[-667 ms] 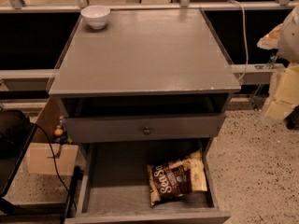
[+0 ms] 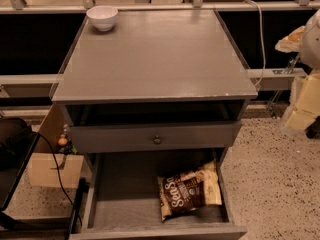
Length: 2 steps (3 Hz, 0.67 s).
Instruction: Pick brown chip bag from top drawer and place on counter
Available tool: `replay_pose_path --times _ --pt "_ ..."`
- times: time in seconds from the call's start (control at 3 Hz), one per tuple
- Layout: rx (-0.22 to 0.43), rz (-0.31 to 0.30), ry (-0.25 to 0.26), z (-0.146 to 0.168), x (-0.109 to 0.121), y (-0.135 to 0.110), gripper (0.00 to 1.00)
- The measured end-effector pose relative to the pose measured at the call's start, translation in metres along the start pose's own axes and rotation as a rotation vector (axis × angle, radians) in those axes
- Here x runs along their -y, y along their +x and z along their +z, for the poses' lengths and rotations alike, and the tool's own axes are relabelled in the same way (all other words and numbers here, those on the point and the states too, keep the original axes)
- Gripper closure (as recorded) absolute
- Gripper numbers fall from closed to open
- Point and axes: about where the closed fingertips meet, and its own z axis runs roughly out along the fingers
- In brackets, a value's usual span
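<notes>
Brown chip bag (image 2: 189,193) noted unmoved in top drawer (image 2: 125,199) — not yet grasped; end effector (image 2: 301,106) seen at right edge — grip state cannot be told.

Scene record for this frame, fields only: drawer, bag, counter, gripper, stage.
top drawer: pulled open, floor in view
brown chip bag: lying flat in the top drawer, on the right side of its floor
counter: no bag on it
white bowl: on the counter, far left corner
gripper: at the right edge of view, beside the cabinet, away from the drawer
stage: bag not yet picked
</notes>
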Motion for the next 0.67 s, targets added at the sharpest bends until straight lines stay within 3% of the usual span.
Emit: replay_pose_path --times 0.33,0.67 --pt "0.112 -0.088 -0.001 0.0148 0.0017 -0.0032 0.0" --pt "0.213 -0.233 -0.044 0.0194 0.0038 -0.0091 0.0"
